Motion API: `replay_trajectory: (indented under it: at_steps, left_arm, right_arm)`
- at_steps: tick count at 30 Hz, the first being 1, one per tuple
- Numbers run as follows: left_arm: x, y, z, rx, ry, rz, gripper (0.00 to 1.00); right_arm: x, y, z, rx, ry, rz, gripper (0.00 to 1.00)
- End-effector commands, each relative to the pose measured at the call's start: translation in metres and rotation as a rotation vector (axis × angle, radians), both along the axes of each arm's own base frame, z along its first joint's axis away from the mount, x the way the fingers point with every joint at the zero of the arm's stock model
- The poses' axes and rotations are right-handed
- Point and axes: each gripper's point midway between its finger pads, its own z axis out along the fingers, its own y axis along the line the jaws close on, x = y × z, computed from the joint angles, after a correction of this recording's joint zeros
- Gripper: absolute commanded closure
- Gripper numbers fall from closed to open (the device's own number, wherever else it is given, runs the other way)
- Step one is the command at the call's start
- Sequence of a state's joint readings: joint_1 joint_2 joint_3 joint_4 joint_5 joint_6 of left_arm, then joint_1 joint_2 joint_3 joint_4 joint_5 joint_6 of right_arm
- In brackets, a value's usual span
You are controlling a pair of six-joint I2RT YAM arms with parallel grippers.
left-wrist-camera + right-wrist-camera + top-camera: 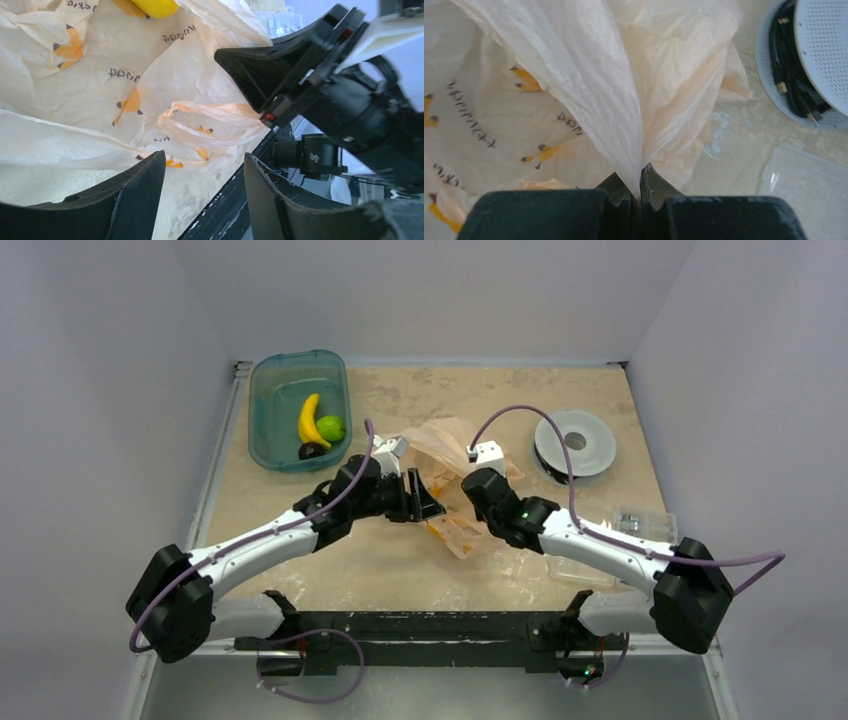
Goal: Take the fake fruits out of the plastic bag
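Bag: thin translucent peach plastic bag (447,445), centre of surface (400,570).
Right jaws: clamped on its film.
Left jaws: parted, empty.
Fruit: glossy yellow piece (152,6), seemingly bagged, 12 o'clock from left jaws.

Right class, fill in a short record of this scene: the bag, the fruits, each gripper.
plastic bag: crumpled mid-table, between the two grippers
right gripper: shut on a fold of the bag
left gripper: open, holding nothing, beside the bag
bin: holds banana, green fruit, dark fruit
at the bag: yellow fruit among its folds
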State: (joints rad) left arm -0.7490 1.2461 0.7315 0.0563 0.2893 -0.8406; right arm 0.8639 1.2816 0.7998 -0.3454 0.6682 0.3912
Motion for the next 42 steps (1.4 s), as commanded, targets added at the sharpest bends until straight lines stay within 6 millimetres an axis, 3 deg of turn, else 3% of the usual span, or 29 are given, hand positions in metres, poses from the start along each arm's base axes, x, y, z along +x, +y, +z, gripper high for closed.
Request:
replay_trajectory:
  at_steps: [1,4,9,16,21,27,30,31,33,38,42]
  left_arm:
    - [-0.001,0.012,0.004,0.05,-0.105,0.017,0.43]
    - [-0.004,0.012,0.003,0.088,-0.154,0.006,0.43]
    - [-0.01,0.009,-0.004,0.134,-0.204,-0.008,0.44]
    - [0.007,0.002,-0.025,0.201,-0.171,0.022,0.45]
    - [0.029,0.004,-0.035,0.266,-0.159,0.114,0.51]
    - [0.056,-0.002,-0.036,0.304,-0.17,0.193,0.31]
    - [0.061,0.001,-0.051,0.37,-0.13,0.217,0.22]
    - [0.064,0.001,-0.054,0.38,-0.125,0.225,0.12]
    - [0.069,-0.001,-0.059,0.398,-0.123,0.228,0.03]
    - [0.088,-0.024,-0.072,0.394,-0.114,0.208,0.03]
    - [0.103,-0.037,-0.081,0.39,-0.121,0.22,0.14]
  right_arm:
    - [-0.001,0.065,0.041,0.22,-0.08,0.32,1.0]
    - [-0.016,0.076,0.043,0.278,-0.074,0.427,1.0]
    - [-0.025,0.08,0.043,0.328,-0.056,0.459,1.0]
    - [-0.03,0.072,0.03,0.32,-0.005,0.41,1.0]
    - [-0.028,0.071,0.032,0.32,-0.016,0.401,1.0]
    - [-0.028,0.076,0.034,0.327,-0.013,0.419,1.0]
    - [-0.027,0.078,0.035,0.329,-0.016,0.426,1.0]
    - [-0.028,0.079,0.036,0.332,-0.016,0.431,1.0]
    - [-0.028,0.08,0.036,0.335,-0.018,0.439,1.0]
    - [-0.028,0.083,0.035,0.339,-0.013,0.456,1.0]
    - [-0.029,0.084,0.035,0.342,-0.012,0.461,1.0]
